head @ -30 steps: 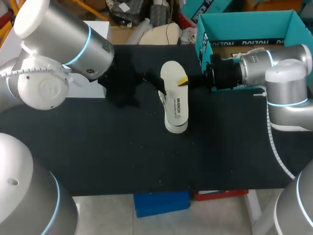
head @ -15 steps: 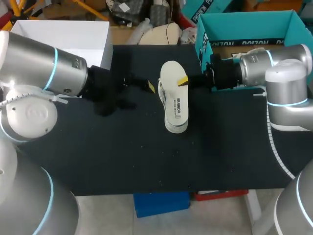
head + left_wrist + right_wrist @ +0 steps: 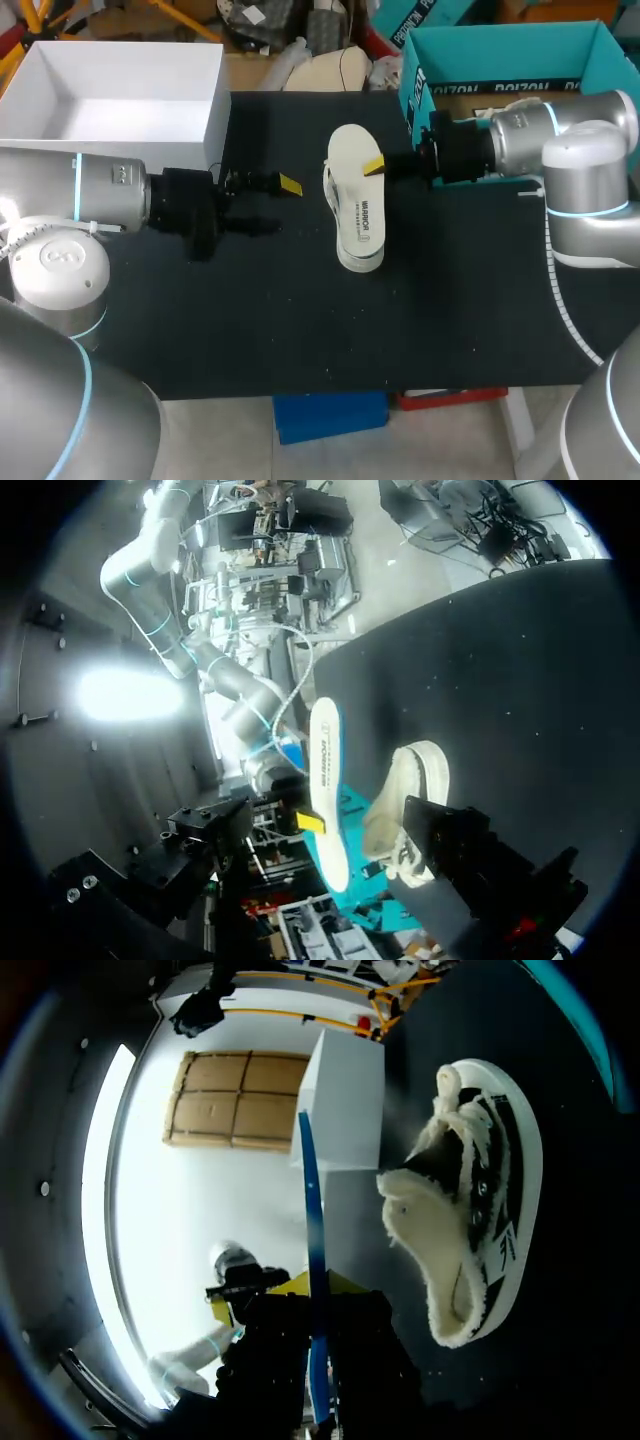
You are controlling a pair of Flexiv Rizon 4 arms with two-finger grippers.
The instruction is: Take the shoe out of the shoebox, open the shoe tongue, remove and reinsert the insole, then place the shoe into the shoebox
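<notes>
Judging from how things lay, I put the task at about its midpoint. The shoe (image 3: 470,1210) was out of the teal shoebox (image 3: 500,45) and lay near the middle of the black tabletop (image 3: 300,320), upright on its sole, with its fleecy opening facing up. The insole (image 3: 362,215) was out of the shoe. My right tool (image 3: 374,166) was clamped on the insole near one end and held it just above and beside the shoe. The right wrist view showed it edge-on between the fingers. My left tool (image 3: 272,206) was spread wide and held nothing. It hovered over bare tabletop well apart from the shoe, close to a white box (image 3: 215,110) at the far left corner. I could not tell how far the tongue was pulled open. By my reckoning, what remained was to feed the insole back into the shoe, seat it flat, and then lift the shoe into the shoebox, which stood at the far right of the tabletop behind my right arm.
</notes>
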